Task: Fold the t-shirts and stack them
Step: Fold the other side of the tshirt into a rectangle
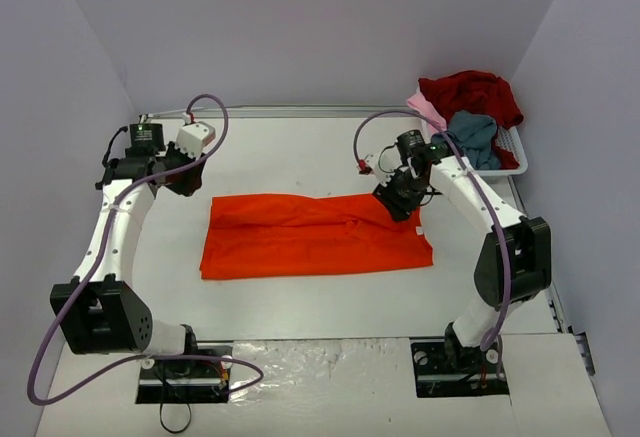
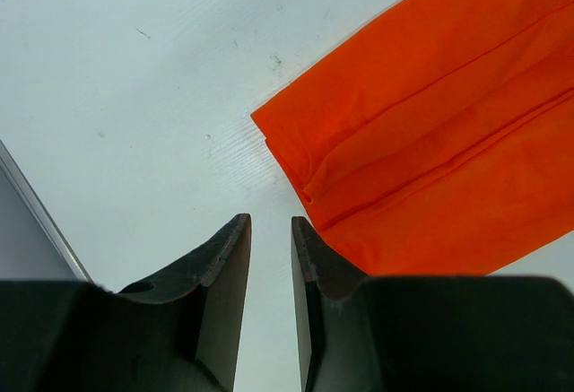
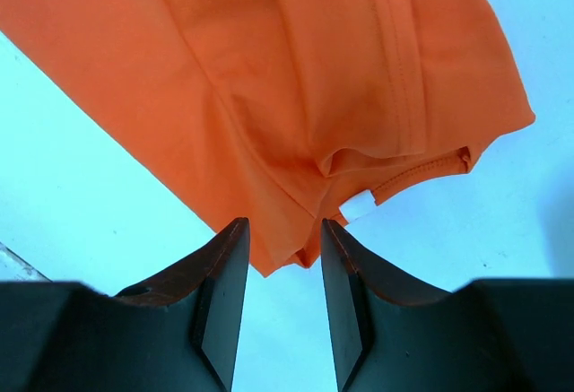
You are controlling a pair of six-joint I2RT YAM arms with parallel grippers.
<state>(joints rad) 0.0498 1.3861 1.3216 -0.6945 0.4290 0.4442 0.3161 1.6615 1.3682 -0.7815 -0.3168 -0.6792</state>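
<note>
A bright orange-red t-shirt (image 1: 310, 237) lies flat on the white table, folded into a long band. My left gripper (image 1: 185, 179) hovers just off its far left corner, over bare table. Its jaws stand a little apart with nothing between them (image 2: 270, 222), and the shirt's corner (image 2: 305, 154) lies ahead to the right. My right gripper (image 1: 400, 202) is over the shirt's right end. It is open (image 3: 284, 223), with the cloth's edge (image 3: 296, 78) lying loose below the fingertips, beside a white label (image 3: 359, 206). Dark red (image 1: 475, 92), grey-blue (image 1: 470, 137) and pale pink (image 1: 428, 109) t-shirts are heaped at the back right.
A white slatted basket (image 1: 512, 152) at the back right corner holds the heaped shirts, close to the right wall. Purple walls enclose the table on three sides. Both arm bases sit at the near edge.
</note>
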